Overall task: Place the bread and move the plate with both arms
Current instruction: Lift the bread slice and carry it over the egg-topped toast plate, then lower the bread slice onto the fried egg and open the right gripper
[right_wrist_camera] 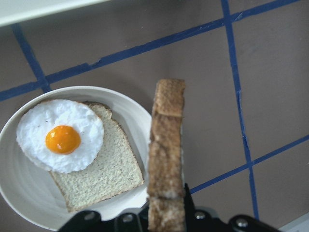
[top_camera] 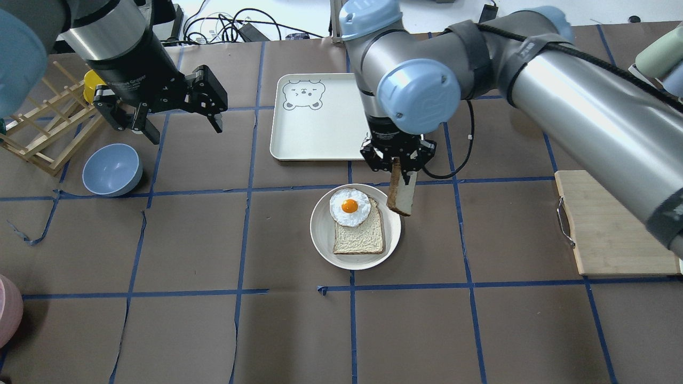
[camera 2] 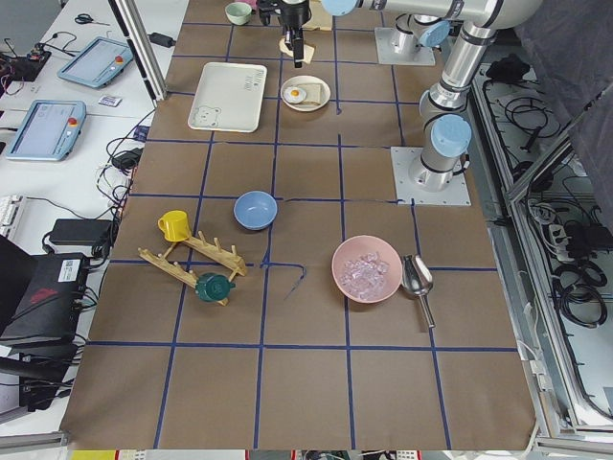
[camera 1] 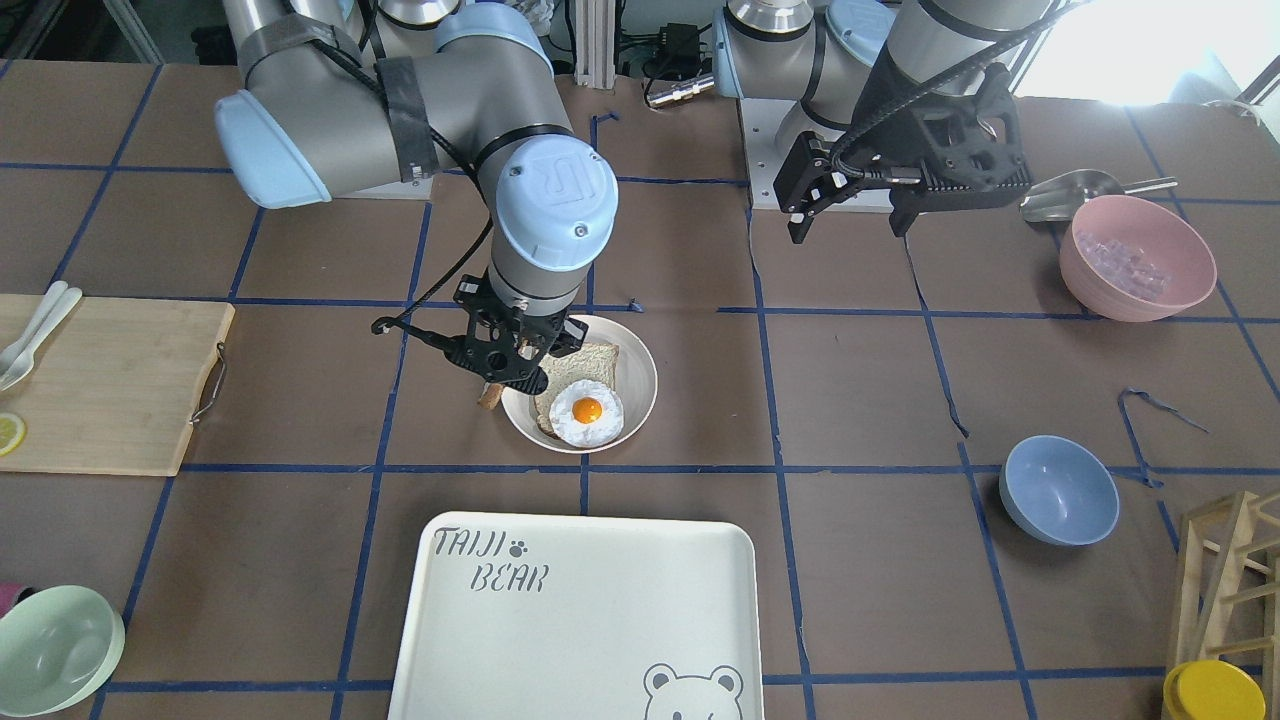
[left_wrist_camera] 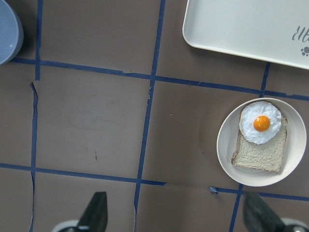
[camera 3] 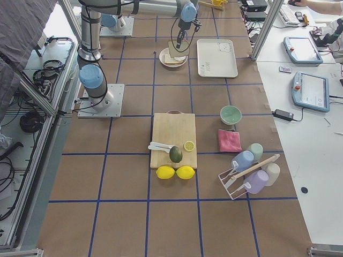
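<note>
My right gripper [top_camera: 397,162] is shut on the bread [top_camera: 401,192], a slice with a dark brown crust. It holds the slice on edge, hanging just above the right rim of the plate [top_camera: 320,234]. The right wrist view shows the bread's crust edge [right_wrist_camera: 166,159] beside the plate [right_wrist_camera: 19,193]. On the plate lie a paler bread slice [top_camera: 358,237] and a fried egg [top_camera: 349,206]. My left gripper [top_camera: 187,133] is open and empty, high above the table to the left, well away from the plate [left_wrist_camera: 227,145].
The white "TAIJI BEAR" tray [top_camera: 315,122] lies just beyond the plate. A blue bowl [top_camera: 112,169] and a wooden rack [top_camera: 48,133] are at the left, a cutting board [top_camera: 613,224] at the right. A pink bowl [camera 1: 1137,257] stands near the left arm's base.
</note>
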`<state>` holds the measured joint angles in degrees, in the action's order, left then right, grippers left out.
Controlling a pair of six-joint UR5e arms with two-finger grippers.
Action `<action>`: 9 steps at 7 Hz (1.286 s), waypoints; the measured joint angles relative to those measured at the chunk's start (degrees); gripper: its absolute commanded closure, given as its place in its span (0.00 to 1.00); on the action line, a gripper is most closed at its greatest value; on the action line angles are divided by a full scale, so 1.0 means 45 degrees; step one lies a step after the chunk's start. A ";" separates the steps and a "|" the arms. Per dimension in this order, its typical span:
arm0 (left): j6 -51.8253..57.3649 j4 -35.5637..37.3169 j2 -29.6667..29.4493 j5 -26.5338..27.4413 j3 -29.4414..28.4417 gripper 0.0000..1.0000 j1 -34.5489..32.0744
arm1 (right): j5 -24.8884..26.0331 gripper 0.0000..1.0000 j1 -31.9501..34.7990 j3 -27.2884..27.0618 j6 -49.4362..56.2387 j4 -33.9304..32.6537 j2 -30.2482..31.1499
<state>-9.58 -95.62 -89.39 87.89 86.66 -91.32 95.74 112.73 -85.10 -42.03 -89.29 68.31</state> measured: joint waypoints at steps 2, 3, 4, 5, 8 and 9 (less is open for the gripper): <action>0.0000 0.0000 0.0000 0.0000 0.0000 0.00 0.0000 | -0.0162 1.00 0.0414 -0.0315 -0.0539 -0.0253 -0.0345; 0.0000 0.0000 0.0000 0.0000 0.0000 0.00 0.0000 | -0.0174 1.00 0.0473 -0.0566 -0.0575 -0.0403 -0.0385; 0.0000 0.0000 0.0000 0.0000 0.0000 0.00 0.0001 | -0.0156 1.00 0.0500 -0.0720 -0.0556 -0.0610 -0.0403; 0.0000 0.0000 0.0000 0.0000 0.0000 0.00 0.0000 | -0.0119 1.00 0.0508 -0.0826 -0.0551 -0.0740 -0.0416; 0.0000 0.0000 0.0000 0.0000 0.0000 0.00 0.0000 | -0.0083 1.00 0.0506 -0.1090 -0.0538 -0.0904 -0.0449; 0.0000 0.0000 0.0000 0.0000 0.0000 0.00 0.0000 | -0.0085 1.00 0.0499 -0.1117 -0.0581 -0.0977 -0.0458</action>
<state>-9.58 -95.63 -89.39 87.89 86.66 -91.32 95.35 114.98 -90.12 -44.64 -93.69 66.25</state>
